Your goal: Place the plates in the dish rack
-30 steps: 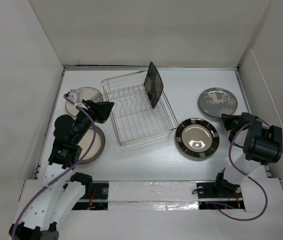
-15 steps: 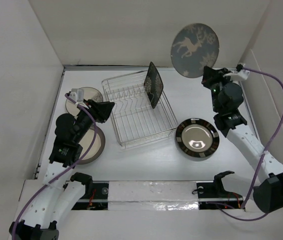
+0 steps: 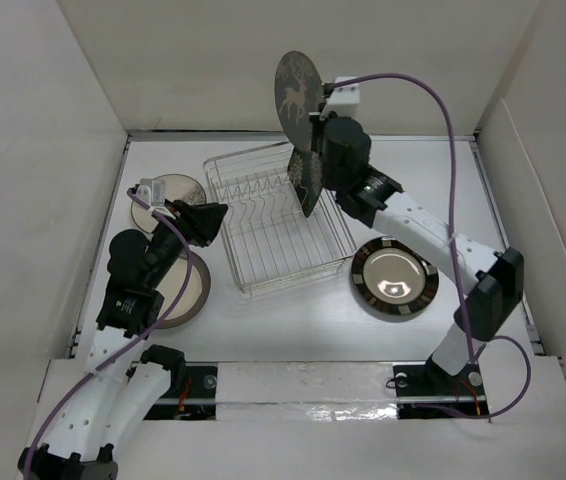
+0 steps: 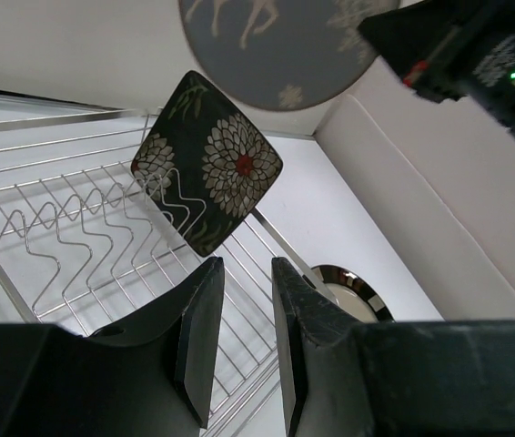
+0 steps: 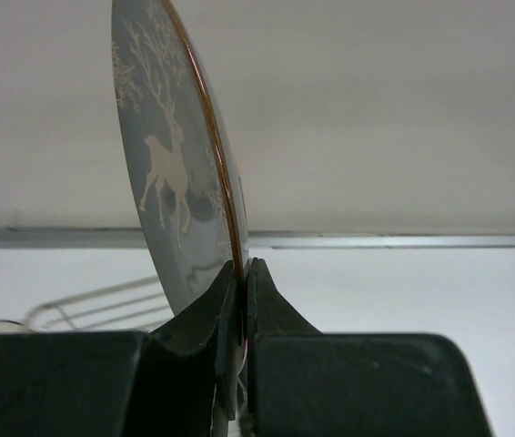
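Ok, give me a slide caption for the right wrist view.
Right claw pinching the rim of a round grey ceramic deer-patterned plate, held upright on edge, silver wire dish rack beyond.

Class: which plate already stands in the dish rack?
The square dark floral plate, upright in the dish rack. The right gripper holds the deer plate aloft; the others lie flat.

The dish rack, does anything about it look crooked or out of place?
The dish rack sits turned at an angle to the table edges. The square plate in it stands tilted rather than upright. Nothing looks broken.
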Controlling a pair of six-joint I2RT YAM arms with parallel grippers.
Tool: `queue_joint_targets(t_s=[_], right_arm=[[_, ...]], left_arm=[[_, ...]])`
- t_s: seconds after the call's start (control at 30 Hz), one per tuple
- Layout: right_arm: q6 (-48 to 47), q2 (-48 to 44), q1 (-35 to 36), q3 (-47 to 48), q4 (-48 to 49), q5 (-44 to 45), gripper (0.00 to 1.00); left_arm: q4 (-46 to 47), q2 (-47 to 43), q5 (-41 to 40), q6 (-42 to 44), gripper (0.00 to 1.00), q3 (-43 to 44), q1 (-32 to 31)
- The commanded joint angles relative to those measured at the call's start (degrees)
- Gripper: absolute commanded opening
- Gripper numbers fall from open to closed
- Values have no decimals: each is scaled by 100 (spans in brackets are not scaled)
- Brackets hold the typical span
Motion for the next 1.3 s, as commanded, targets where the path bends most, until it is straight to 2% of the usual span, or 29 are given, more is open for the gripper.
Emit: queue_joint_targets(t_s=[0.0, 0.2, 0.43, 0.7, 0.83, 1.27], right_arm=[[-693, 212, 272, 1004, 198, 1046, 0], [-580, 793, 474, 1191, 14, 1548, 0], [-413, 943, 658, 567, 514, 2198, 0], [343, 995, 553, 137, -20, 1918, 0], [747, 855, 501, -320, 128, 1707, 0], [1468, 995, 562, -743, -171, 1584, 0]], left_arm=[[202, -98, -102, 110, 25, 163, -23], [245, -142, -23, 74, 25, 145, -23], [290, -116, 56, 22, 26, 136, -23], [324, -90, 91, -13, 27, 110, -23], [351, -124, 118, -22, 27, 93, -23], [368, -72, 127, -31, 28, 75, -23]])
